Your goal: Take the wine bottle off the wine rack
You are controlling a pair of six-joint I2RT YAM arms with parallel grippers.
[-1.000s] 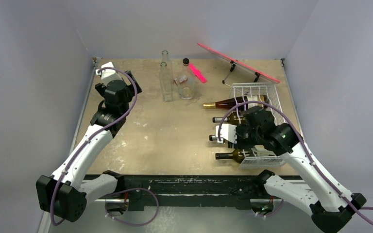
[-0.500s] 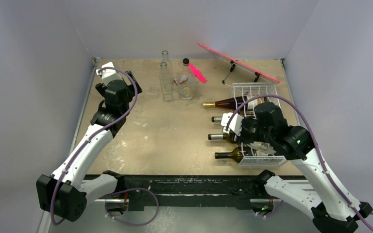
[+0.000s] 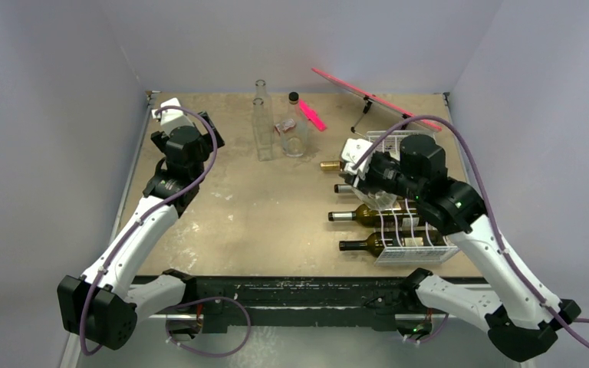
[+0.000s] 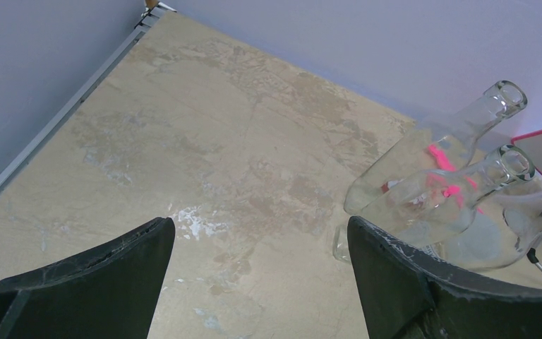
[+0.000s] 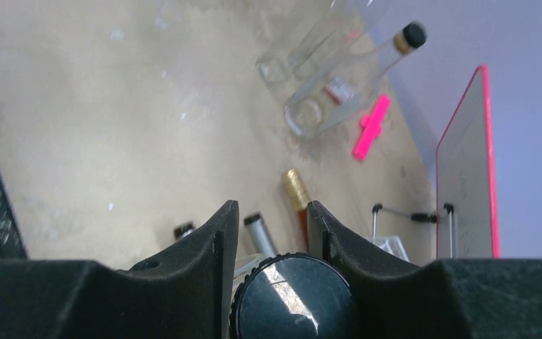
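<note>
The white wire wine rack (image 3: pixel 420 247) stands at the right, with several dark wine bottles (image 3: pixel 362 217) lying in it, necks to the left. My right gripper (image 3: pixel 373 182) hangs above the rack's rear bottles. In the right wrist view its fingers (image 5: pixel 219 244) are closed around a glossy black round bottle cap (image 5: pixel 293 300); the clear glass body of that bottle shows below the gripper in the top view. Below it lie a gold-capped neck (image 5: pixel 296 189) and a silver-capped neck (image 5: pixel 258 233). My left gripper (image 3: pixel 175 115) is open and empty over the table's back left (image 4: pixel 261 233).
Two clear empty bottles (image 3: pixel 261 123) and a clear flask with a black cap (image 3: pixel 295 130) stand at the back middle, also in the left wrist view (image 4: pixel 430 159). A pink clip (image 3: pixel 312 115) lies beside them. A pink board on a stand (image 3: pixel 376 98) sits behind the rack.
My right arm has risen and swung from the rack's front middle toward the back, above the rear bottles. The left arm has not moved.
</note>
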